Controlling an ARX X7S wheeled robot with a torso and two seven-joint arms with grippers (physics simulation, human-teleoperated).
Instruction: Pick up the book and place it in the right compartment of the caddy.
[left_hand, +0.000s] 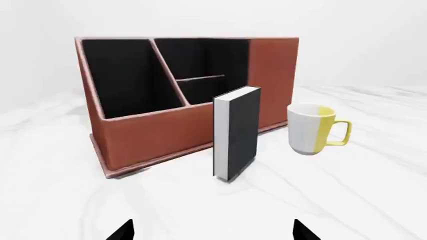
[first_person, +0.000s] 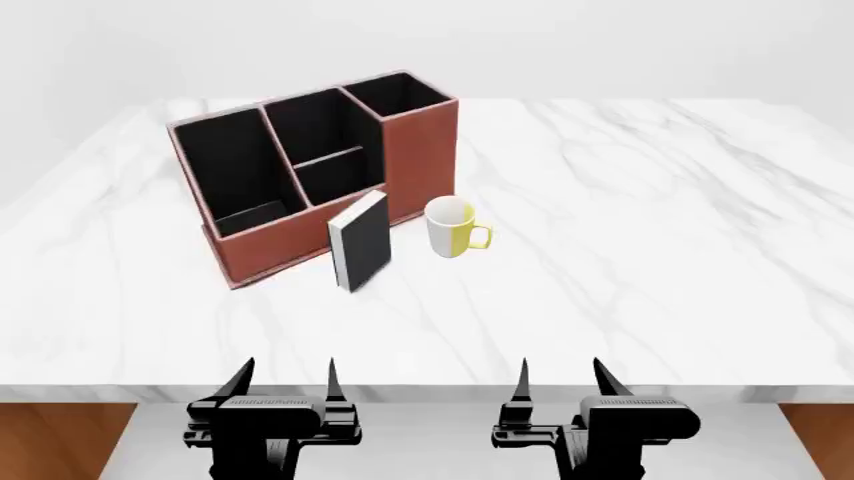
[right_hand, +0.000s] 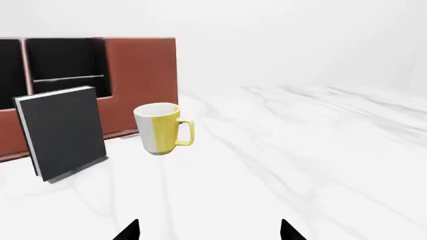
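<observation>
The book (first_person: 360, 241), dark grey with white page edges, stands upright on the marble table just in front of the caddy (first_person: 267, 250). It also shows in the left wrist view (left_hand: 237, 132) and the right wrist view (right_hand: 61, 131). The caddy is reddish-brown with a black interior; its tallest right compartment (first_person: 398, 95) is at the far right end. My left gripper (first_person: 287, 385) and right gripper (first_person: 561, 385) are both open and empty, hovering at the table's near edge, well short of the book.
A white-and-yellow mug (first_person: 454, 228) stands right of the book, close to the caddy's tall end; it also shows in the left wrist view (left_hand: 313, 129) and the right wrist view (right_hand: 160, 128). The white marble table (first_person: 641, 230) stretches wide to the right.
</observation>
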